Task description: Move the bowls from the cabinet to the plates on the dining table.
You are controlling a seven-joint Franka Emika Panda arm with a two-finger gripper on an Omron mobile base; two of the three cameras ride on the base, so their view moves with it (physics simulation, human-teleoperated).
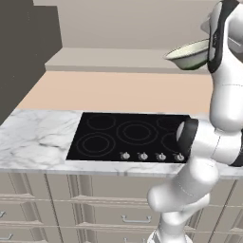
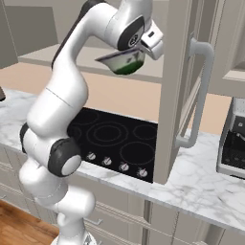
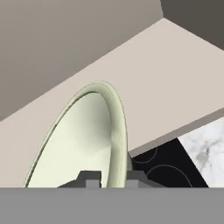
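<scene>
Cream-green bowl (image 2: 125, 62) is out of the cabinet (image 2: 174, 86), gripper (image 3: 113, 178) clamped on its rim above the cooktop (image 1: 130, 135), table trip still to go

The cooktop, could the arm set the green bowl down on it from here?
Probably yes: the end effector holds the bowl by its rim above the cooktop, with nothing between them.

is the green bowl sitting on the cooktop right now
No, the bowl is held up in the air by the claw, well above the black cooktop.
</scene>
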